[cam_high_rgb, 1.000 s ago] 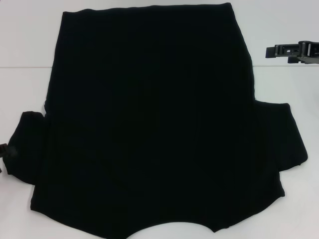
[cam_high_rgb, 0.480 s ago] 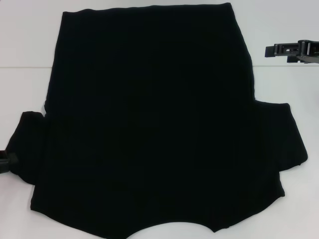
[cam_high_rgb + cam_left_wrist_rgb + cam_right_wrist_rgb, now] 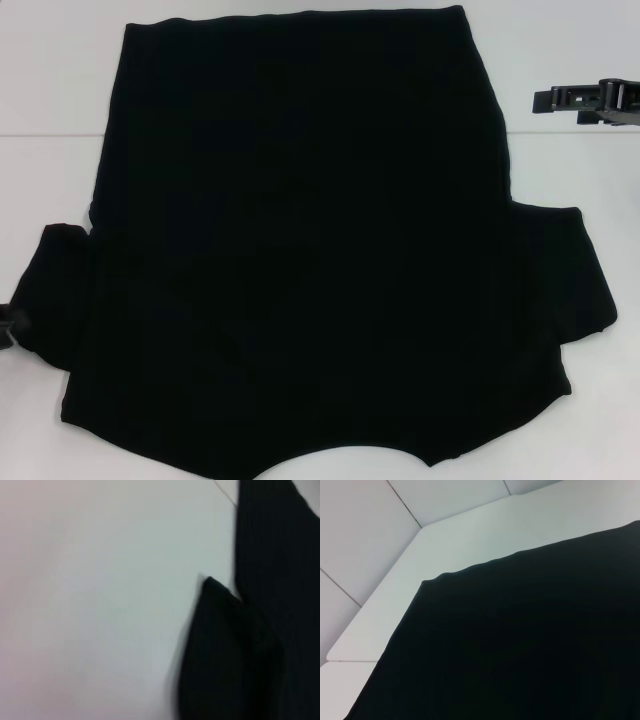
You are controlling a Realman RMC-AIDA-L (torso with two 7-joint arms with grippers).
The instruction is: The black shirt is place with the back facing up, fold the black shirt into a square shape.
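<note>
Spreading flat on the table point(image 3: 60, 60), the shirt point(image 3: 300, 240) lies plain side up, ready for folding. Our left claw point(image 3: 8, 325) touches its near sleeve, grip unclear; our right claw point(image 3: 585, 100) hangs just beyond the hem's corner, grip likewise unclear.

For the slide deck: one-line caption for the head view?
Black shirt spread flat on white table; left gripper by its left sleeve, right gripper off to the far right.

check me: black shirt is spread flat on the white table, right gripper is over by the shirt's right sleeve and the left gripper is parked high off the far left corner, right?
Not quite: both gripper positions are wrong. The head view shows the left gripper at the black shirt's left sleeve, and the right gripper off the far right. The white table part holds.
</note>
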